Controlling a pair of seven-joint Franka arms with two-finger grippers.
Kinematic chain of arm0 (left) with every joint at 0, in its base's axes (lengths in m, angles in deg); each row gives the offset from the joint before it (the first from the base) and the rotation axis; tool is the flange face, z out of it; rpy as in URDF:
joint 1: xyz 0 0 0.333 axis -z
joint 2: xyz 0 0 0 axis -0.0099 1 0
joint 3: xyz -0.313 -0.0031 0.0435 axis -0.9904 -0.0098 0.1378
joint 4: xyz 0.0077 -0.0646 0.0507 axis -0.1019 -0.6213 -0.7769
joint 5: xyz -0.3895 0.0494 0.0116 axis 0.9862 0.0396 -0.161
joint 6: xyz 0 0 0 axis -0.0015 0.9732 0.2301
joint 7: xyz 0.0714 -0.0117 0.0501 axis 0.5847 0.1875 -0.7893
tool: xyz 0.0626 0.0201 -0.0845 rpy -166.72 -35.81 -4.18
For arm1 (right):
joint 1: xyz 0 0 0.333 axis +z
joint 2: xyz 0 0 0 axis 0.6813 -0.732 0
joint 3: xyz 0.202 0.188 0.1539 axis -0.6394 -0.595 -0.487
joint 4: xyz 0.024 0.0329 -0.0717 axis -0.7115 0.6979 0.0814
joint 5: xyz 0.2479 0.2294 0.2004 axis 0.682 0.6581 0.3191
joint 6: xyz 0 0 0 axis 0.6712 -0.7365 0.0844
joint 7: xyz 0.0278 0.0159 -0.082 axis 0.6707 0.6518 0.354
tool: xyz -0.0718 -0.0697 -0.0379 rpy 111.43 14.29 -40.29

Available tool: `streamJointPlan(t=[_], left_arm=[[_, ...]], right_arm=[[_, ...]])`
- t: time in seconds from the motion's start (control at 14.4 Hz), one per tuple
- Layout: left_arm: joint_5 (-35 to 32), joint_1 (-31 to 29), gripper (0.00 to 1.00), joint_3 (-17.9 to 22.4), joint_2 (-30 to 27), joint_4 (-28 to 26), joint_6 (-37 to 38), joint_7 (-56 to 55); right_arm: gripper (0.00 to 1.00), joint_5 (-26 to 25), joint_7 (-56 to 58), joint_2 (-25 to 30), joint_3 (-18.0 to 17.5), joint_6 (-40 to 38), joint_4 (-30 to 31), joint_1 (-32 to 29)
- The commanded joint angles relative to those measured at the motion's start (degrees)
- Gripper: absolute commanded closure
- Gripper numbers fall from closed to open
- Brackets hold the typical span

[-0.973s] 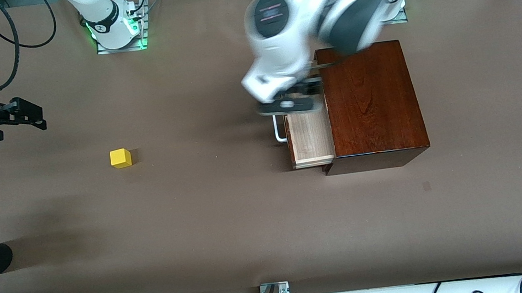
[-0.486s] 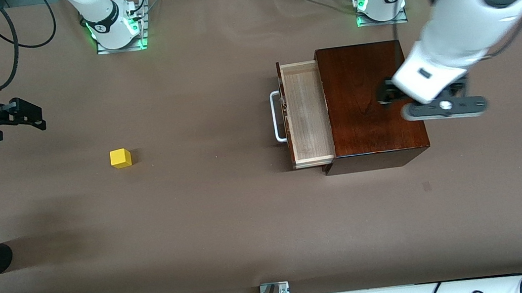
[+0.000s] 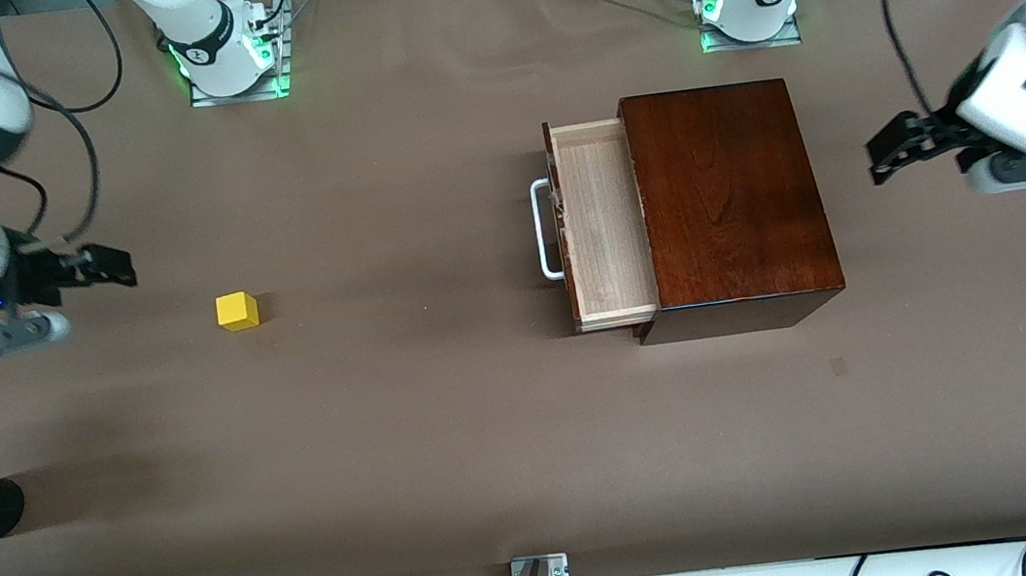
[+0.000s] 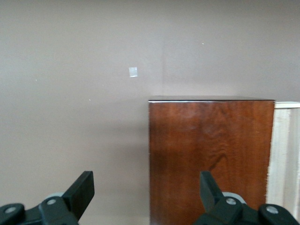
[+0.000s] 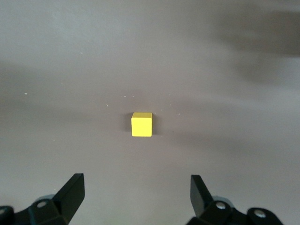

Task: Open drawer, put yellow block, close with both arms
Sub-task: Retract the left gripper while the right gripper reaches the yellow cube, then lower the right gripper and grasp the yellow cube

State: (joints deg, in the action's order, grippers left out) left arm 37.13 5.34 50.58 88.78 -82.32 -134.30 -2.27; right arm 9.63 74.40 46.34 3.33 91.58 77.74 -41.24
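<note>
Brown cloth covers the surface, and on it a dark wooden box sits toward the left arm's end. Its drawer stands pulled out, pale tray empty, white handle facing the right arm's end. Well apart from it, the yellow block rests on the surface toward the right arm's end. The right tool hangs near the block, fingers spread wide, holding nothing. The left tool hovers beside the box, fingers also spread and empty.
</note>
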Motion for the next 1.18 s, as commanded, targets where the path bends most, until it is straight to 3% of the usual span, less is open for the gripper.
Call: streamJointPlan(t=[0.0,0.14,0.63,1.11], left_arm=[[1.31,-1.52,0.0,-0.24,-10.62,-15.14,-8.27,3.82],[1.14,-1.26,0.0,-0.24,-11.88,-16.83,-8.03,3.73],[0.61,-1.61,0.0,-0.94,-10.21,-15.26,-5.13,3.64],[0.52,-0.99,0.0,-1.03,-9.95,-13.76,-3.1,3.64]], right_arm=[[0.0,0.32,-0.3,-3.93,-0.1,2.51,0.01,1.19],[0.0,0.58,-0.39,-5.26,-0.09,10.14,5.0,1.02],[0.0,1.9,-2.59,-4.64,-0.36,40.55,29.08,1.37],[0.0,1.81,-3.38,-5.61,-0.36,50.08,38.33,1.9]])
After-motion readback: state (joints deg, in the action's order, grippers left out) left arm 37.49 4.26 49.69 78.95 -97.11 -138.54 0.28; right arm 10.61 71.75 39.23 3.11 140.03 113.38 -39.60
